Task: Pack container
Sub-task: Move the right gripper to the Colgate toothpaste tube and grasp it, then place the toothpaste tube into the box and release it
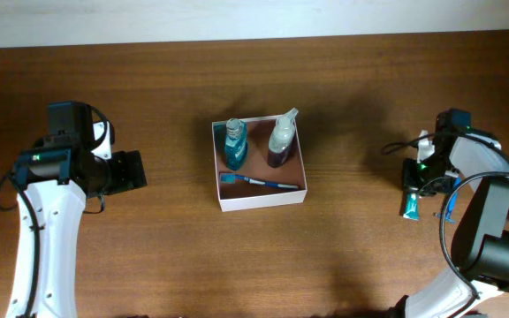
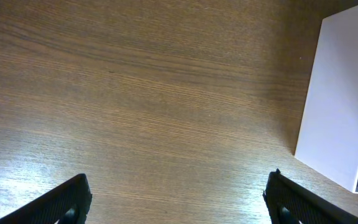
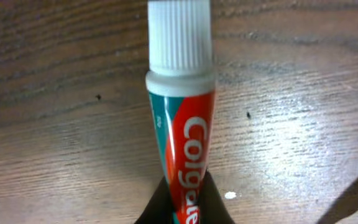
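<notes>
The container (image 1: 262, 200), a shallow white-walled box with a reddish-brown inside, sits mid-table. It holds a blue bottle (image 1: 234, 144), a clear bottle with dark liquid (image 1: 281, 141) and a blue toothbrush (image 1: 256, 181). Its white wall shows in the left wrist view (image 2: 337, 99). My left gripper (image 2: 179, 199) is open and empty over bare wood, left of the container. My right gripper (image 3: 185, 208) is shut on a red-and-teal Colgate toothpaste tube (image 3: 182, 130) with a white cap, far right of the container; the tube also shows in the overhead view (image 1: 411, 207).
The brown wooden table (image 1: 254, 265) stretches around the container. A pale wall strip runs along the far edge. The right arm's cables (image 1: 453, 208) hang near the tube.
</notes>
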